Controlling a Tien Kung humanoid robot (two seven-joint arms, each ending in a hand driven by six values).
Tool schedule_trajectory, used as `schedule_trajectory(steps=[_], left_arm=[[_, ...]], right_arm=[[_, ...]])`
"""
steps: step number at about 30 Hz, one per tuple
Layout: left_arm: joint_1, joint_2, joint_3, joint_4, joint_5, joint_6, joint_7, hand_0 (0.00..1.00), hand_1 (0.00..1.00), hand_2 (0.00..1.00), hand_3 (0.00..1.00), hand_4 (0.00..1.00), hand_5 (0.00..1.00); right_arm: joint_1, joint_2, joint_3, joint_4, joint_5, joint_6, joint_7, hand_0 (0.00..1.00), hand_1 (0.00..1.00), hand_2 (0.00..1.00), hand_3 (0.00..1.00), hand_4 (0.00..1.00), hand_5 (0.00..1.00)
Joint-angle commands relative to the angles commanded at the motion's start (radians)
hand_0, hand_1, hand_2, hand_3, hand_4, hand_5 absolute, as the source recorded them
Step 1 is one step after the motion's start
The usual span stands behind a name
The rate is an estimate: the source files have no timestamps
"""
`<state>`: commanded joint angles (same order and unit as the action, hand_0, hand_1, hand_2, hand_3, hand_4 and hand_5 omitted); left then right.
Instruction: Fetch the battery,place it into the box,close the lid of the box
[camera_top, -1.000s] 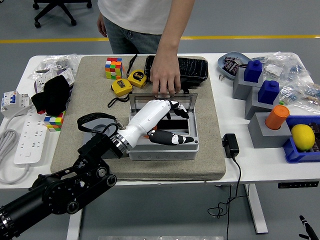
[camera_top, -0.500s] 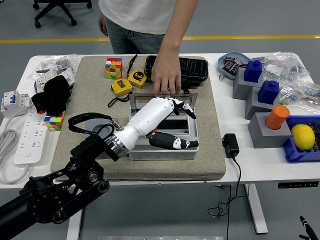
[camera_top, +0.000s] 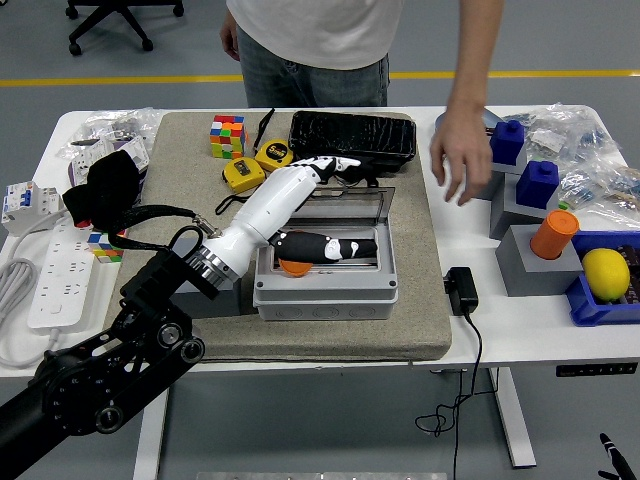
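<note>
The desk has a smooth white matt top, largely covered by a rough, felt-like beige mat. On it sits a box of matt grey plastic with a clear, slightly glossy lid. The left hand wears a smooth glossy white shell with black fingers. Behind lies a shiny, crinkled black case. A black cloth looks soft and matt.
</note>
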<state>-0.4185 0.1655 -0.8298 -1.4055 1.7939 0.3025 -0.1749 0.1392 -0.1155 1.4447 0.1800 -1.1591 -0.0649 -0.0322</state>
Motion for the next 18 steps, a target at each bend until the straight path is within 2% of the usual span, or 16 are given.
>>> schedule_trajectory(steps=[9, 18], left_arm=[[0.007, -0.005, -0.045, 0.015, -0.053, -0.009, 0.030, 0.998, 0.998, 0.998, 0.998, 0.998, 0.998], [0.006, -0.007, -0.050, 0.017, -0.037, -0.022, 0.041, 0.998, 0.998, 0.998, 0.992, 0.998, 0.998]], right_arm=[[0.002, 0.002, 0.002, 0.000, 0.000, 0.000, 0.001, 0.865, 0.827, 0.788, 0.779, 0.998, 0.998], [0.002, 0.003, 0.005, 0.000, 0.000, 0.000, 0.001, 0.865, 0.827, 0.787, 0.779, 0.998, 0.998]])
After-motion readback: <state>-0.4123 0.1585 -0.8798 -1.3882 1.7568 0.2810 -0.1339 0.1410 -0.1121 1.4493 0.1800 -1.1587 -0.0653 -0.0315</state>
